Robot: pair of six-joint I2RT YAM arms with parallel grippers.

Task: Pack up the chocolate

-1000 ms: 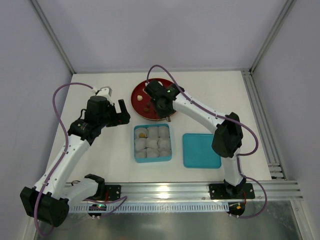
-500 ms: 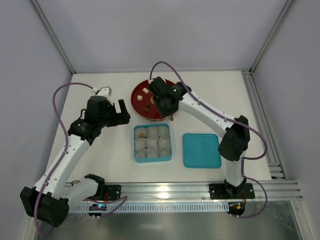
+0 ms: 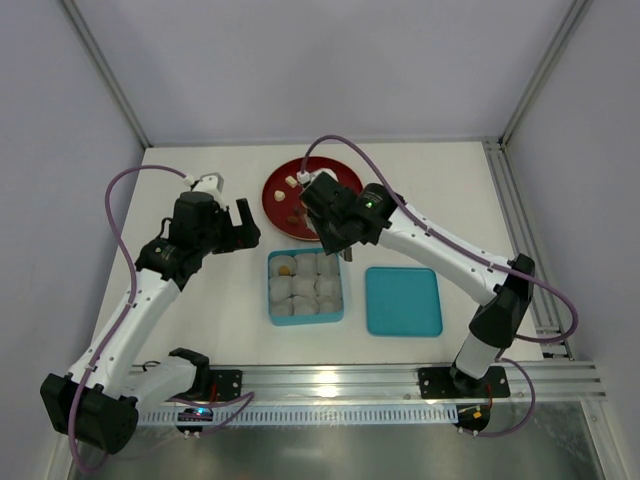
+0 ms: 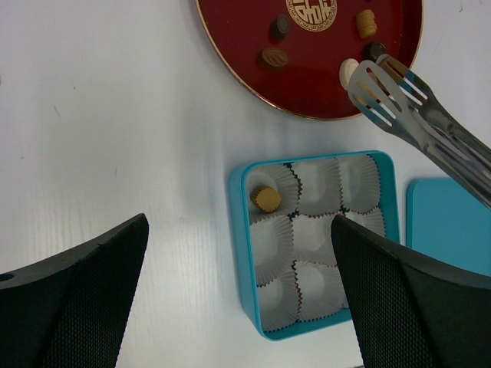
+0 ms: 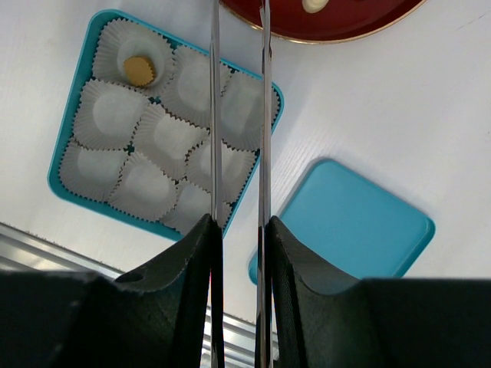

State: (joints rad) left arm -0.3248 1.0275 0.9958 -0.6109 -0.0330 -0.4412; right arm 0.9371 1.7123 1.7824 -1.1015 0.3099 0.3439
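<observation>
The right gripper (image 5: pixel 239 227) is clamping steel tongs (image 4: pixel 430 130), blades narrowly apart, above the round red plate's (image 4: pixel 230 31) rim to move chocolate (image 4: pixel 274 57) into the teal 9-cup box (image 4: pixel 239 253); the left gripper (image 4: pixel 238 291) is hovering agape.

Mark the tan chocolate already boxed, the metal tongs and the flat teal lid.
Round tan chocolate (image 4: pixel 266 198): left wrist view, its top face.
Slotted metal tongs (image 4: pixel 445 139): left wrist view, arm behind the tip.
Flat teal lid (image 3: pixel 403 301): top view, centre.

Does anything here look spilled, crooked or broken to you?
Nothing stands out. The small chocolates sit on the round red plate, one tan piece rests in a corner paper cup of the square teal box, and the flat teal lid lies beside it.
</observation>
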